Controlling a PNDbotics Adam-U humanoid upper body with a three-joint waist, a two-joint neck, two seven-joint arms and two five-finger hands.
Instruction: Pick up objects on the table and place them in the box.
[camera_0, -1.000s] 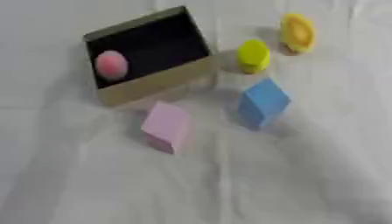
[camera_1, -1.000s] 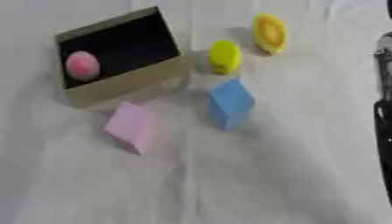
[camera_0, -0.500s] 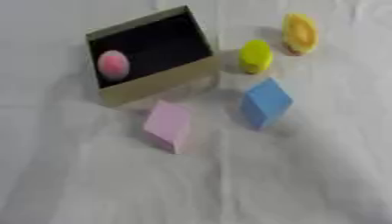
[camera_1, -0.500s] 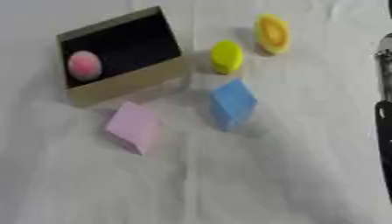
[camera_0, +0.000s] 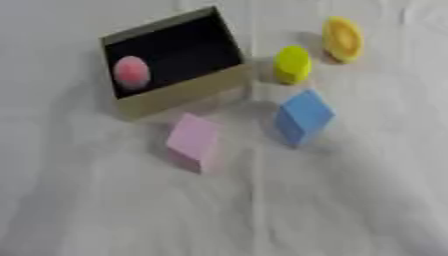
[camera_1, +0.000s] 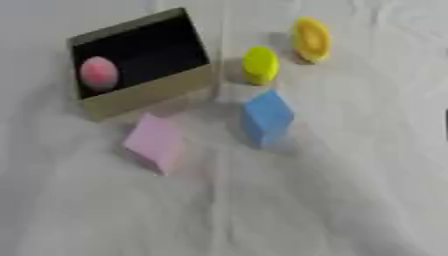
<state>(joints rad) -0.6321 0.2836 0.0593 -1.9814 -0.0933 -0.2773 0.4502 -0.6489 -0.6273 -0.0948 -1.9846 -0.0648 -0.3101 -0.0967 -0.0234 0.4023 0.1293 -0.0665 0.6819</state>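
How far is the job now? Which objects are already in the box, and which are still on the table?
Done: one pink ball lies inside the box. In hand: nothing; no robot hand shows in either view. Left: four things on the white cloth: the pink block in front of the box, the blue block, the yellow-green piece and the orange-yellow piece.

Part in view: a dark sliver (camera_1: 445, 121) at the right edge of the right eye view
Colour: black
Shape: narrow upright strip, cut off by the edge
Cables, screws, markings: too little shows to tell
Place relative to fingers: cannot tell
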